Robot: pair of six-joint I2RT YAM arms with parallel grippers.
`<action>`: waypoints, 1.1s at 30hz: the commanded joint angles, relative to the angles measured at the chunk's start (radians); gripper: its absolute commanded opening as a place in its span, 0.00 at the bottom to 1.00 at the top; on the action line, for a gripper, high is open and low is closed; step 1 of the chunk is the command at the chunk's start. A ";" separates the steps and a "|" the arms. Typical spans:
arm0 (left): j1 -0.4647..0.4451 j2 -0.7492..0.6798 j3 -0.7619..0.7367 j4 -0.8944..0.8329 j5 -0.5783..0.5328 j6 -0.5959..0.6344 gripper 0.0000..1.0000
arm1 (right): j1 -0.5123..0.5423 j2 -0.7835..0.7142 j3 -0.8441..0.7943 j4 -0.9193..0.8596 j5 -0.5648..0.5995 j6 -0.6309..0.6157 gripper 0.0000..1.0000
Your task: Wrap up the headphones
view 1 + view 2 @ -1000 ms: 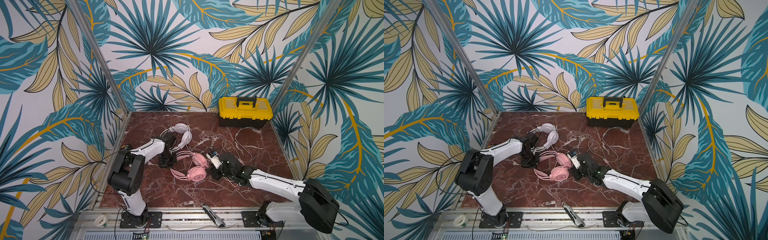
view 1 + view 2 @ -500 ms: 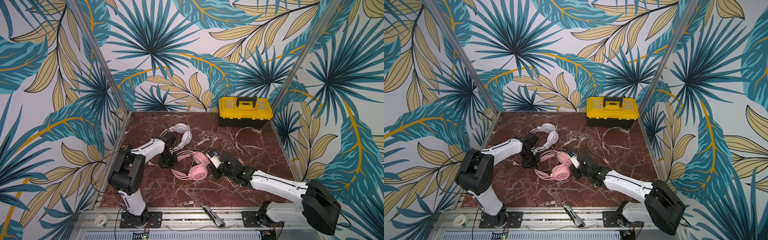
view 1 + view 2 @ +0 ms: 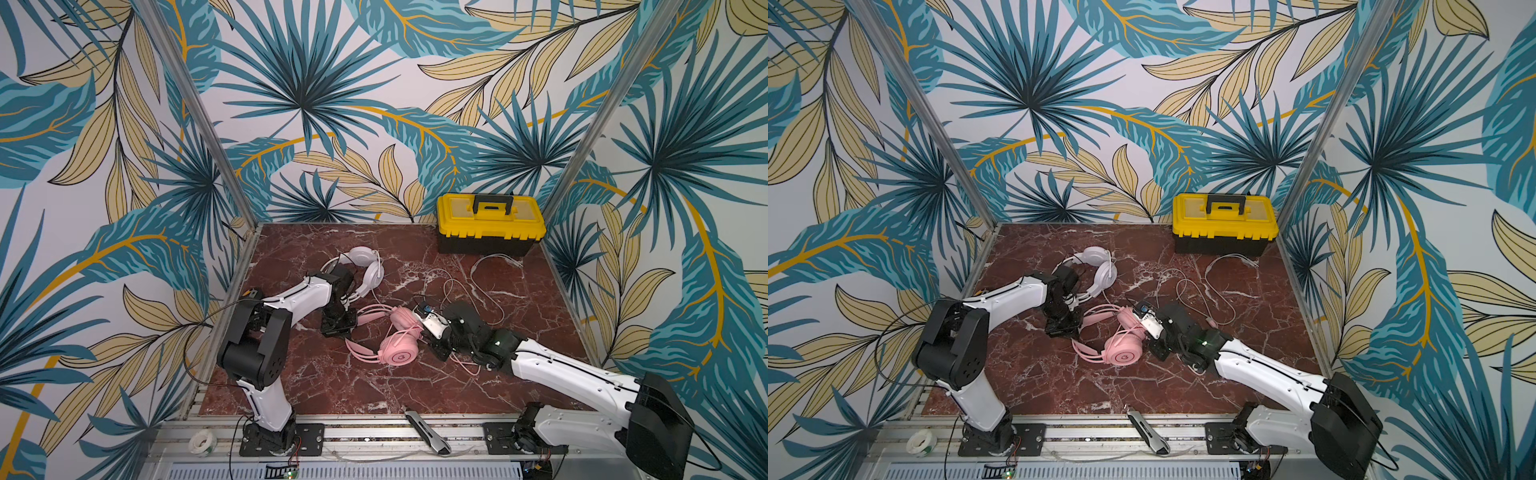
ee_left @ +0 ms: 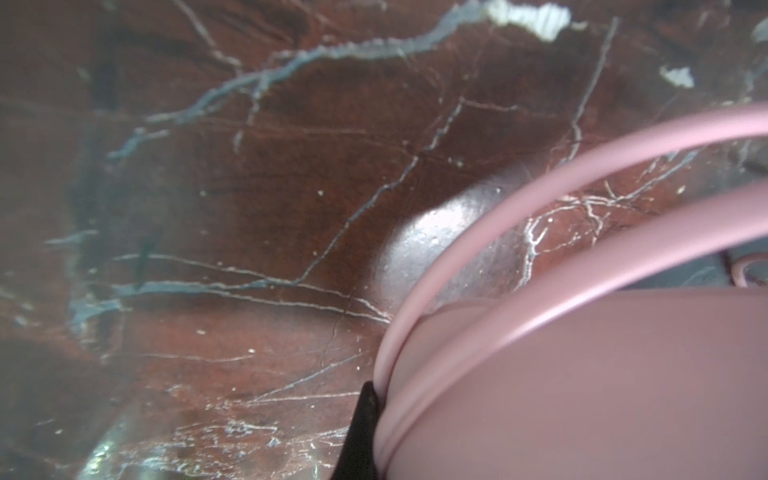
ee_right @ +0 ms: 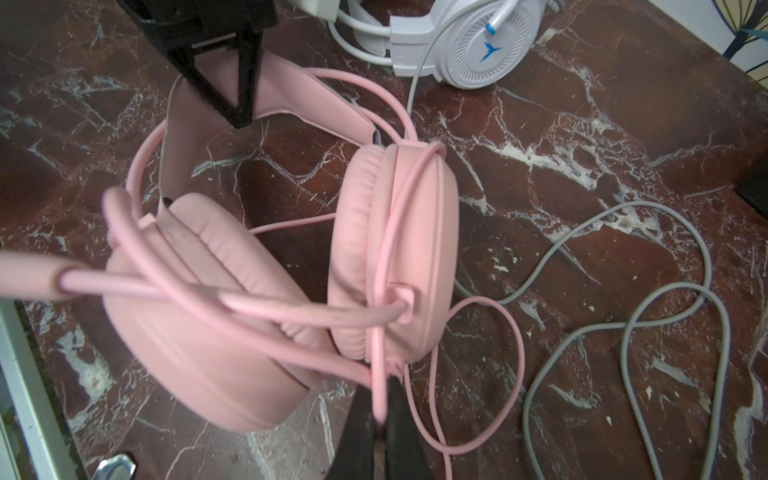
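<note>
Right gripper (image 5: 379, 432) is clamped on the thin pink cable (image 5: 377, 374) just below an earcup of the pink headset (image 5: 395, 249), which lies mid-table (image 3: 332, 386). Left gripper (image 5: 239, 112) is closed on its headband (image 5: 316, 95). Risk: pulling could slip the cable free or drag the headset. Both arms reach low and inward, and the white headset (image 5: 478, 45) lies behind.

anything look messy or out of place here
Yes: a long grey cable sprawls in loose loops across the marble table, unwrapped, and what looks like a utility knife lies on the front rail, off the table.
</note>
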 commanded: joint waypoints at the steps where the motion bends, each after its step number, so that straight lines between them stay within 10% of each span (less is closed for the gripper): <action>1: 0.011 0.008 0.033 -0.008 -0.006 -0.007 0.00 | 0.002 -0.005 0.028 -0.166 -0.010 -0.017 0.07; 26: 0.016 0.009 0.058 -0.018 0.026 0.004 0.00 | 0.001 0.006 -0.047 -0.012 -0.109 0.053 0.48; 33: 0.025 -0.020 0.142 -0.103 0.008 0.050 0.00 | -0.049 -0.108 -0.104 0.091 -0.022 0.314 0.55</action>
